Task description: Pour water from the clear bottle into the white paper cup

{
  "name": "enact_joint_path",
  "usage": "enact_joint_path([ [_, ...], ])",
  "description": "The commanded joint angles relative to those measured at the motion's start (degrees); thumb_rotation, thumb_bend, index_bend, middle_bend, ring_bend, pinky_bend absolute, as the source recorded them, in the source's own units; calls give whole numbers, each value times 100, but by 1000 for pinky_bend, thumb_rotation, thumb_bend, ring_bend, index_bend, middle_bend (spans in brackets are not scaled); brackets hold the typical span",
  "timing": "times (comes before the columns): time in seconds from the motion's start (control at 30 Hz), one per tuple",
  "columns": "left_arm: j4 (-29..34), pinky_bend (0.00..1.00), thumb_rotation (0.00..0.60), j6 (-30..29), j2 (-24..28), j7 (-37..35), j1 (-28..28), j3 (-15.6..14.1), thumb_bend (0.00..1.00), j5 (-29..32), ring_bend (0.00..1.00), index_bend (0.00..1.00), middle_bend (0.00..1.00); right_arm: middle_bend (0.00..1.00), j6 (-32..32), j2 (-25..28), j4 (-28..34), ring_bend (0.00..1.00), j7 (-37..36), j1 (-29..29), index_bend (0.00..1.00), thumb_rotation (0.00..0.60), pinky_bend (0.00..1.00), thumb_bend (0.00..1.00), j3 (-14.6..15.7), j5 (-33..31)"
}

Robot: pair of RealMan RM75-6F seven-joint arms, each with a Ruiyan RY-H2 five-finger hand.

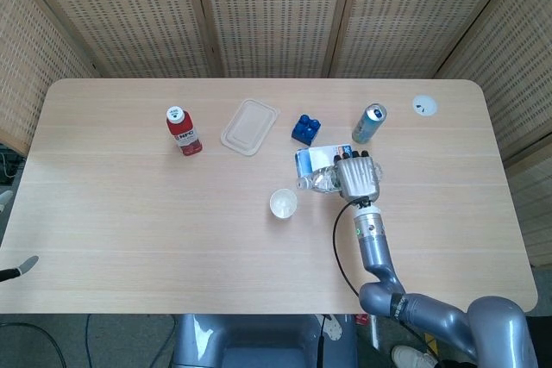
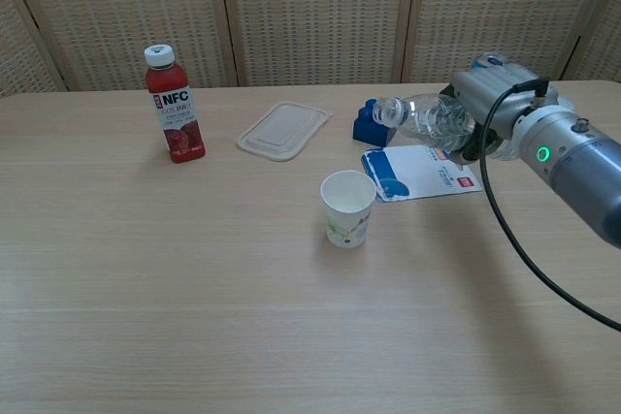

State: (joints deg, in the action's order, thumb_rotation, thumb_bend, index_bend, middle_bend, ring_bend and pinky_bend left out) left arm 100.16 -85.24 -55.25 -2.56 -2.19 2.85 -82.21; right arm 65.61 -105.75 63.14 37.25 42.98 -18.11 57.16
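right hand [image 2: 495, 109] wraps clear bottle [image 2: 427, 120], i hold it near level, neck toward cup | white paper cup [image 2: 347, 207] upright on worktop [image 2: 194, 269], below and left of mouth, apart | left hand unseen | no stream visible

Clear glossy plastic bottle [image 2: 427, 120], matt wood table [image 2: 194, 288]
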Motion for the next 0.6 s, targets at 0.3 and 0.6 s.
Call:
enact_joint_path([
  [0.3, 10, 0, 600, -4, 10, -9, 2, -2, 73, -8, 0, 0, 0, 593, -863, 472, 682, 463, -2633, -466, 580, 600, 577, 546, -660, -408],
  [0.6, 33, 0, 600, -38, -8, 52, 18, -26, 73, -56, 0, 0, 0, 593, -2021, 961, 880, 463, -4791, -815, 580, 600, 569, 546, -503, 147],
])
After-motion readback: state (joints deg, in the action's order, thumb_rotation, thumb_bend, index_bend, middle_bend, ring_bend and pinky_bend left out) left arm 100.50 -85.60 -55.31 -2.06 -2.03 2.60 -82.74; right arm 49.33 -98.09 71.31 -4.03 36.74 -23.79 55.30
